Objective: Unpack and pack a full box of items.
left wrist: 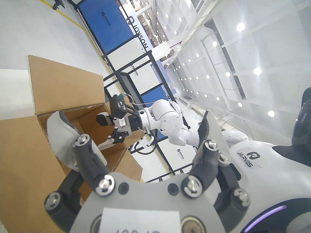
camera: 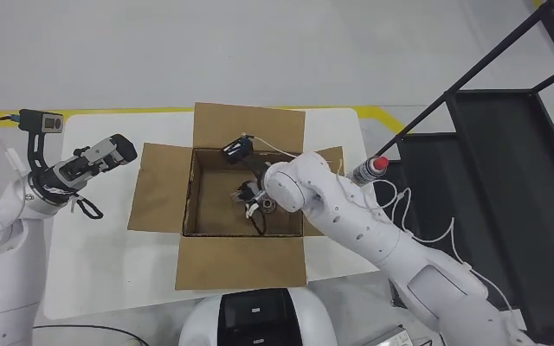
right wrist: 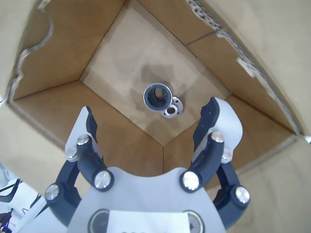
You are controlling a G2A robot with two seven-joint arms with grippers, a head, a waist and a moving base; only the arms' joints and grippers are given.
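A small metal ring [right wrist: 157, 97] lies on the floor of the box [camera: 242, 259], below the released right jaws. It seems stiff, heavy and slippery; better to grip across its rim. The left jaws, released too, hang beside the box.

The white table [camera: 95, 268] stands on a pale grey floor. A yellow floor line [camera: 130, 111] runs along the table's far edge. A black metal rack [camera: 493, 156] stands just beside the table's right end. Blue panels [left wrist: 107, 20] and white pegboard panels [left wrist: 126, 52] stand well beyond the table, under round ceiling lights [left wrist: 240, 26].
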